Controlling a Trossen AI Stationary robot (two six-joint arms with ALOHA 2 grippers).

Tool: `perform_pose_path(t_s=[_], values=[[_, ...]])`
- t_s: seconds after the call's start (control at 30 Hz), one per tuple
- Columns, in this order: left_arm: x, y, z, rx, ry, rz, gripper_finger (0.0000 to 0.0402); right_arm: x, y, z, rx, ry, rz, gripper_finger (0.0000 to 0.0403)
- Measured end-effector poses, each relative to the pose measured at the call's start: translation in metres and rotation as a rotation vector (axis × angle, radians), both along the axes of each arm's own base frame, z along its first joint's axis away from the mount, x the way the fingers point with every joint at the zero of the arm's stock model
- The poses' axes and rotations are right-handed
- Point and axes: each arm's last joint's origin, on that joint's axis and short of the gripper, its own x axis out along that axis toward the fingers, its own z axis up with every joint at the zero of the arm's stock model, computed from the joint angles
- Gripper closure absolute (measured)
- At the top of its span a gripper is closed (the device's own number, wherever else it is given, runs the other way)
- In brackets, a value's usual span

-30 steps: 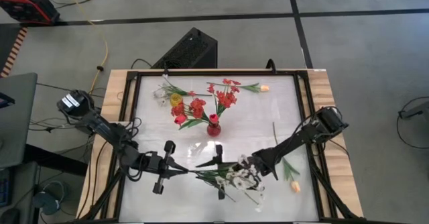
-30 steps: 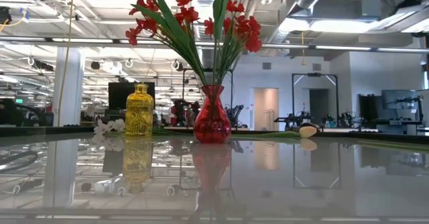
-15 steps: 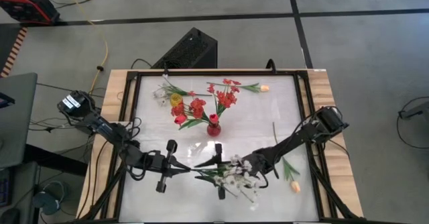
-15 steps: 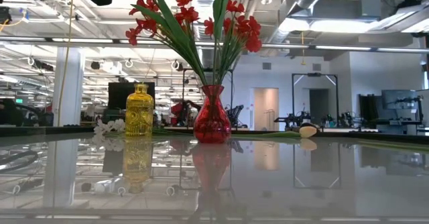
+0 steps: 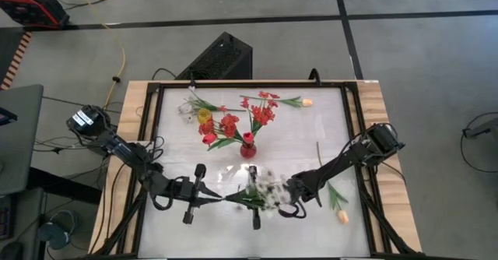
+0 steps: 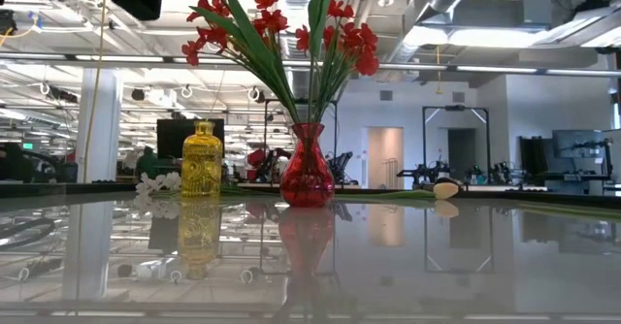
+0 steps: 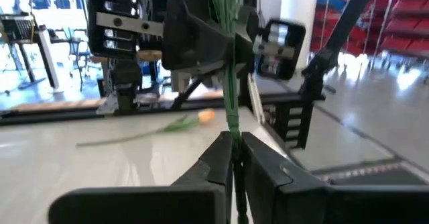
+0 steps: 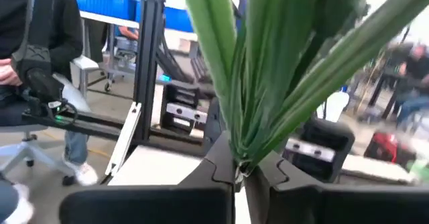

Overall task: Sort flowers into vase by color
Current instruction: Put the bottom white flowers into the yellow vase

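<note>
A white flower spray (image 5: 263,191) with a green stem spans between my two grippers near the table's front middle. My left gripper (image 5: 220,200) is shut on its stem end. My right gripper (image 5: 289,191) is shut on its leafy part by the blurred blossoms. A red vase (image 5: 247,149) holding red flowers (image 6: 281,33) stands mid-table, and a yellow vase (image 5: 205,117) stands behind it to the left. Another white spray (image 5: 187,107) and a peach tulip (image 5: 307,102) lie along the far edge. A second peach tulip (image 5: 341,216) lies near the right edge. My left gripper pinches the spray's thin green stem (image 7: 232,135) between its two fingers, which lie across the stem. The stem runs on from the fingers to the other gripper, above the table top. My right gripper pinches the bundle of green leaves and stem (image 8: 242,153) between its two fingers. The leaves fan out beyond the fingers.
A black frame (image 5: 352,135) rims the white table top. A seated person (image 8: 30,63) shows beyond the table in the right wrist view. Bare table lies between the red vase and the right edge.
The white spray's blossom end has swung from the near side of my right gripper up toward the red vase and now shows blurred, while its stem end has stayed at my left gripper.
</note>
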Motion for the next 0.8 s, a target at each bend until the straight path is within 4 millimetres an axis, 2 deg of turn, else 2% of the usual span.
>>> perform_pose_path(t_s=[0.27, 0.43, 0.57, 0.8], values=[[0.004, 0.005, -0.007, -0.067, 0.084, -0.024, 0.0276, -0.002, 0.001, -0.022, 0.174, 0.229, -0.003, 0.0369], [0.013, 0.014, -0.019, -0.138, 0.191, -0.060, 0.0217, -0.002, 0.001, -0.024, 0.197, 0.248, -0.011, 0.0368], [0.019, 0.015, -0.025, -0.149, 0.193, -0.070, 0.0196, -0.001, -0.003, -0.024, 0.198, 0.249, -0.013, 0.0366], [0.040, 0.012, -0.035, -0.167, 0.226, -0.118, 0.0193, 0.003, -0.011, -0.024, 0.209, 0.254, -0.013, 0.0365]])
